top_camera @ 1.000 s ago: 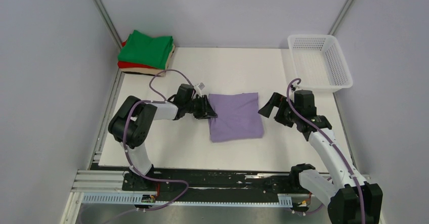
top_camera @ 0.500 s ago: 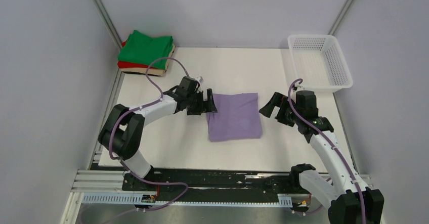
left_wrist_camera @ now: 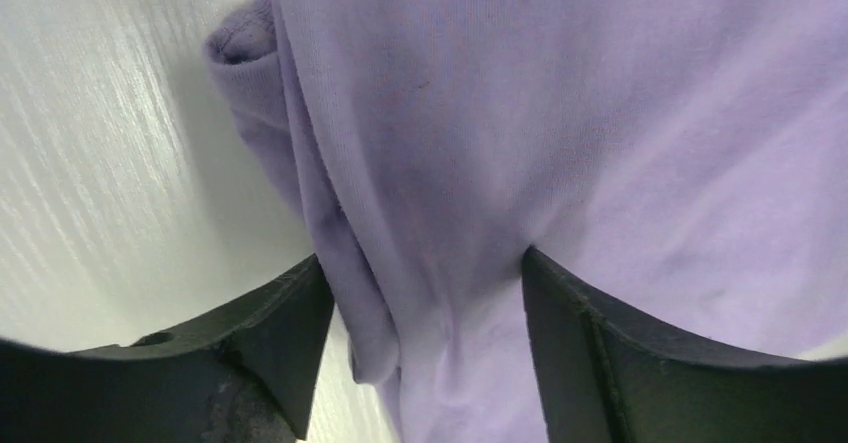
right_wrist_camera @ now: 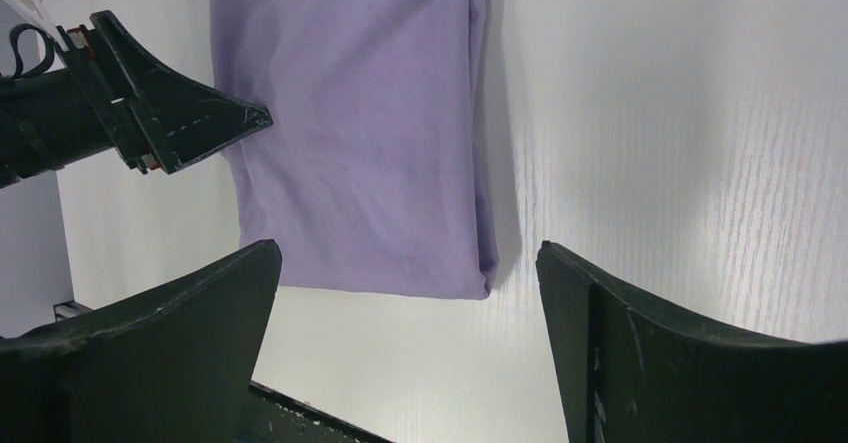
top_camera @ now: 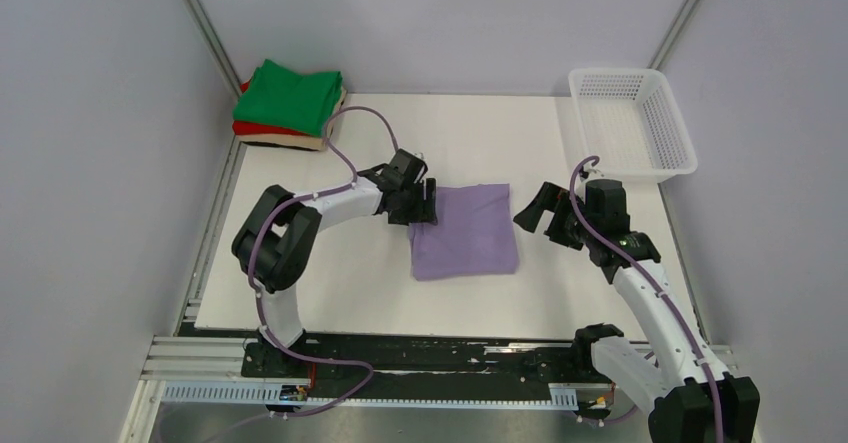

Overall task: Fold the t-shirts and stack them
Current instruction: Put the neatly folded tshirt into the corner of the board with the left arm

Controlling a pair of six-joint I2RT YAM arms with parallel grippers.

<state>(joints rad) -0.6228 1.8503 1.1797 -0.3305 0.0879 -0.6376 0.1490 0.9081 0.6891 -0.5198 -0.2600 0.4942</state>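
A folded lavender t-shirt (top_camera: 467,231) lies flat in the middle of the white table. My left gripper (top_camera: 425,206) is at its far left corner, open. In the left wrist view the jaws (left_wrist_camera: 424,263) straddle a bunched edge of the lavender cloth (left_wrist_camera: 560,113) without pinching it. My right gripper (top_camera: 530,213) hovers open just right of the shirt, nothing between its fingers (right_wrist_camera: 408,248). It looks across the lavender shirt (right_wrist_camera: 360,153) at the left gripper's finger (right_wrist_camera: 200,123). At the far left corner, folded green (top_camera: 293,96), red (top_camera: 262,129) and beige (top_camera: 285,142) t-shirts sit stacked.
A white mesh basket (top_camera: 612,71) stands at the far right corner of the table. Grey walls close in on both sides. The arms' black base rail (top_camera: 430,353) runs along the near edge.
My left gripper opened wider and turned at the shirt's far left corner. The right arm held still.
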